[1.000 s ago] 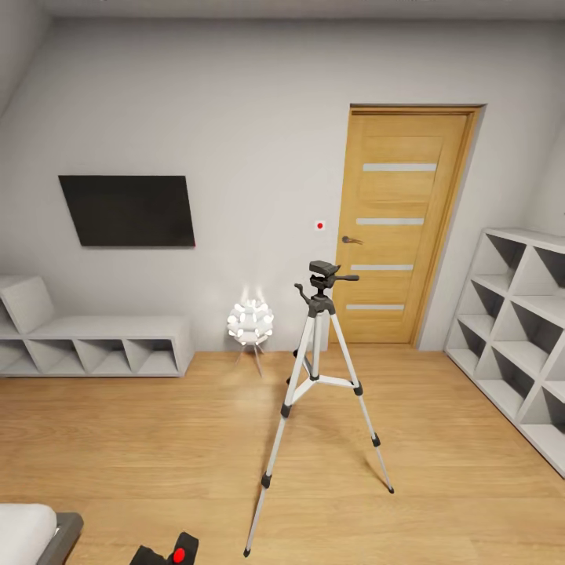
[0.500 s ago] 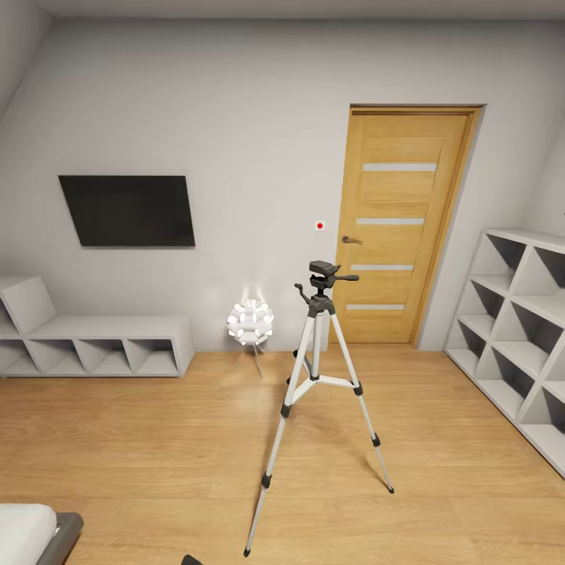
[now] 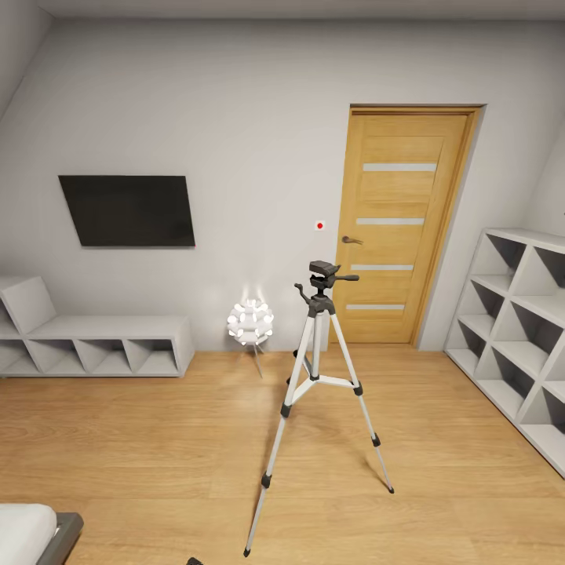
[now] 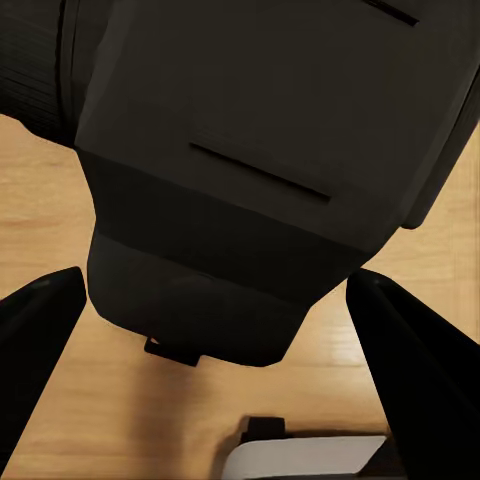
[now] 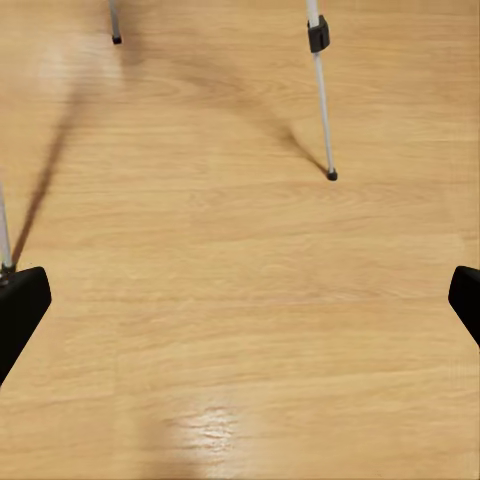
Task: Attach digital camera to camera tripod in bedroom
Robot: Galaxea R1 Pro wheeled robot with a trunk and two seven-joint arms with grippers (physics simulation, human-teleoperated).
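Silver-grey legs carry the camera tripod (image 3: 318,392), standing on the light wood floor (image 3: 157,439) in front of the wooden door (image 3: 400,227), its black pan head bare. The left hand (image 4: 215,330) holds the digital camera (image 4: 250,150) between its fingers. The right hand (image 5: 240,300) is spread wide above the floor, near the tripod's feet.

Tripod (image 3: 317,375) legs are silver-grey w/ black joints, feet and head. Door (image 3: 399,227) at approx 1 o'clock is honey-coloured wood w/ four pale frosted strips. TV (image 3: 128,210) at 10 o'clock is plain black, wall white. Floor (image 3: 157,455) is light wood w/ visible grain. Lamp (image 3: 250,322) glows white. Shelves (image 3: 514,337) at 3 o'clock are pale grey. Camera (image 4: 260,170) looks matte black, maybe brownish-black, hard to tell that close.
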